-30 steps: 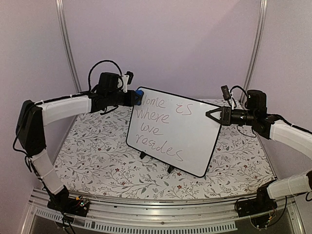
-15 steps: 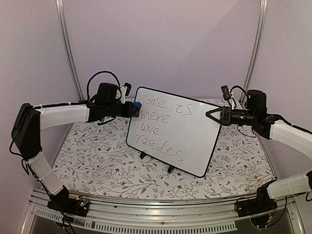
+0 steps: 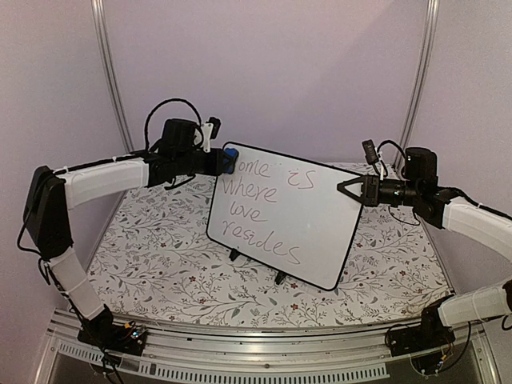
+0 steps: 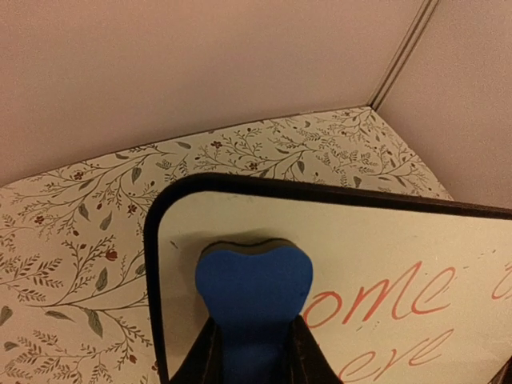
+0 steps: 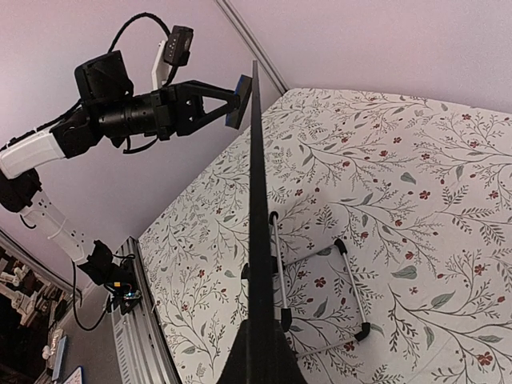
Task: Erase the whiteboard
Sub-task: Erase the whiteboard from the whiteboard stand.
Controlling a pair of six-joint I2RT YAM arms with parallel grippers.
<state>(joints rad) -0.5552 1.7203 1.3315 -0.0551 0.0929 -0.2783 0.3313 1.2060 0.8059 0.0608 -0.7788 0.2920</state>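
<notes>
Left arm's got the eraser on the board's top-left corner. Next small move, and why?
Probably slide the blue eraser down along the left edge. The left pincer holds it against the whiteboard just left of the unwiped red writing, and the right pincer clamps the board's right edge, bracing it.

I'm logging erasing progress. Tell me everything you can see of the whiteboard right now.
The whiteboard is white, with rounded corners and a thin black rim, standing tilted on black feet on the floral table cover. Reddish handwriting reads "ome is where love resides". The left gripper presses a blue eraser on its top left corner; the right gripper clamps its right edge.
</notes>
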